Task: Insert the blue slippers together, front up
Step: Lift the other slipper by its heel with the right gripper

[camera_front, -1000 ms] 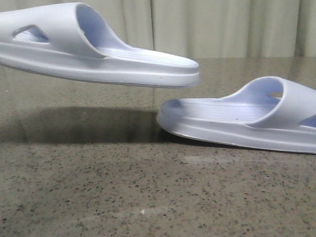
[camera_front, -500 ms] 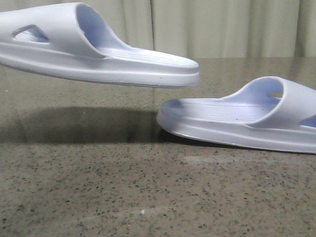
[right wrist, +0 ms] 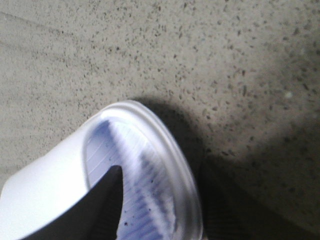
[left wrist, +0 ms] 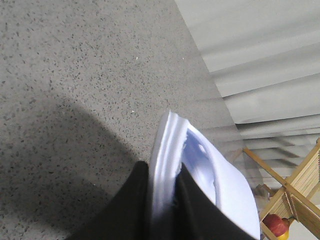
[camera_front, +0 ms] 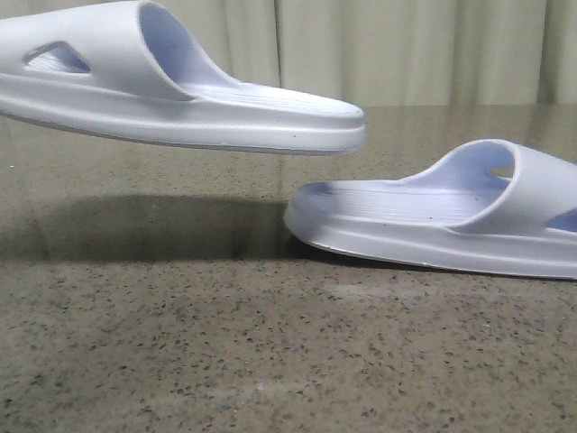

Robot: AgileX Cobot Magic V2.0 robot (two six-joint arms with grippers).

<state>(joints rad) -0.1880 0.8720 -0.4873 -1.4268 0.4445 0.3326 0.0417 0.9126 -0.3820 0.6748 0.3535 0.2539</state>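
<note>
Two blue slippers show in the front view. One blue slipper (camera_front: 180,99) hangs in the air at the upper left, footbed up, its rounded end pointing right. The other slipper (camera_front: 433,221) sits low at the right, its rounded end pointing left and just below the first one's tip. Whether it touches the table I cannot tell. In the left wrist view my left gripper (left wrist: 162,200) is shut on the sole edge of the raised slipper (left wrist: 210,175). In the right wrist view my right gripper (right wrist: 160,205) is open around the low slipper's edge, one finger over the ribbed footbed, one beyond the sole.
The speckled stone table (camera_front: 270,352) spreads in front of and under both slippers. A pale curtain (camera_front: 406,54) closes the back. In the left wrist view a wooden rack (left wrist: 295,185) with a red object (left wrist: 273,225) stands beyond the table's edge.
The raised slipper has lifted slightly. The low slipper has edged a little to the left. The left grip is unchanged.
</note>
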